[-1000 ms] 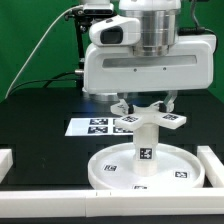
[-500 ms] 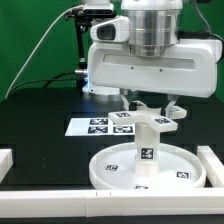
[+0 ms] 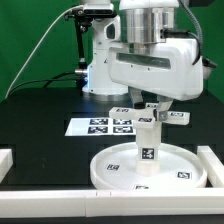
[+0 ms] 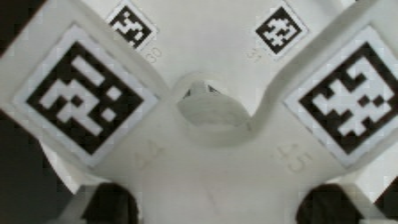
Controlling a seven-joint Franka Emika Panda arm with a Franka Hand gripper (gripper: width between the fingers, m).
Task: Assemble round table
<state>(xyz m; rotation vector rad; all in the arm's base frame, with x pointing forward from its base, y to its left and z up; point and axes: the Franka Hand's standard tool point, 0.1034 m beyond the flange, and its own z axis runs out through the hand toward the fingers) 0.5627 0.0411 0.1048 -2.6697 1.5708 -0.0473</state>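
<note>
A white tagged leg (image 3: 148,150) is standing upright in the round disc (image 3: 112,168), a flat base piece (image 3: 160,113) sitting on top. The gripper (image 3: 153,105) is apparently clamping that base piece. Everything is resting on a black table (image 3: 40,125), green backdrop behind; a marker board (image 3: 100,126) is lying nearby.

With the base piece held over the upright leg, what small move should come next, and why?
Probably open the gripper and let go of the base piece, a judgement. The gripper is right at the base piece, which sits on the leg standing upright in the round disc; how well it is seated is not visible.
</note>
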